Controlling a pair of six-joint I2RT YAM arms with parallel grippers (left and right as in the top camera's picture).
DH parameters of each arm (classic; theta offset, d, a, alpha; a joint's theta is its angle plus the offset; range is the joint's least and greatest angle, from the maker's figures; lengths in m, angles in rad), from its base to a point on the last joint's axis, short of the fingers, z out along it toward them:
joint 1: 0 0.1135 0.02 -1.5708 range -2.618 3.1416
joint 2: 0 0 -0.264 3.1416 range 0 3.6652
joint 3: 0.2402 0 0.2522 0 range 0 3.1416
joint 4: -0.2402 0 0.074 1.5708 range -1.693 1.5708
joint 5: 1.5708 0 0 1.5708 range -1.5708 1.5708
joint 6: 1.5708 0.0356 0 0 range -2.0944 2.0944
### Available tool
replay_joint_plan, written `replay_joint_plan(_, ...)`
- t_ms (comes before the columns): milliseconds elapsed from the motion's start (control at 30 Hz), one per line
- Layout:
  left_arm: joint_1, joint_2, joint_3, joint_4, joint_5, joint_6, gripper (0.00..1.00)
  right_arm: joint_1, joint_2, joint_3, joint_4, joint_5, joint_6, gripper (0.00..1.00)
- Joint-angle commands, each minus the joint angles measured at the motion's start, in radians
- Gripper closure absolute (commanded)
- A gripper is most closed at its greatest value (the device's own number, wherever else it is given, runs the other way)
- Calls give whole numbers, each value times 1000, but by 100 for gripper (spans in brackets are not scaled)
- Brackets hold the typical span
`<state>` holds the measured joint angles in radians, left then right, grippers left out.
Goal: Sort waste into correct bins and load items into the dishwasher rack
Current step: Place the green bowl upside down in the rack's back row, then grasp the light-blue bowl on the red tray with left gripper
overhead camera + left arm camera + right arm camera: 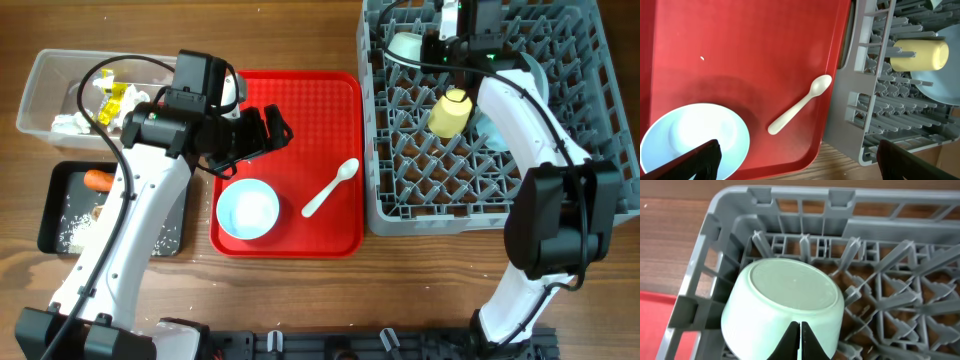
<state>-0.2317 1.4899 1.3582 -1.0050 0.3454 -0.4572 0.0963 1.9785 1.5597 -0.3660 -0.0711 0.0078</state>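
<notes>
Right gripper [800, 341], fingers pressed together with nothing between them, is poised directly over the mint-green bowl [790, 300]. The bowl lies base-up and tilted in the corner of the dishwasher rack [715, 240] on the tray side; whether the tips touch it cannot be told. Left gripper [800, 160], fingers spread wide and empty, hangs over the red serving tray [740, 40], with the pale-blue bowl [690, 135] partly under one finger and the white plastic spoon [797, 106] between that bowl and the rack.
</notes>
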Motion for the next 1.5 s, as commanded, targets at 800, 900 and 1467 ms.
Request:
replay_joint_plan(800,6,-18,16,2,1,8,0,2,61,18,115,-69,18,96)
replay_joint_plan(900,6,-18,16,2,1,8,0,2,6,18,103,-69,18,94)
replay_joint_plan(1467,6,-18,16,-10,-34,9,0,2,-391,17,-684,-431,17,42)
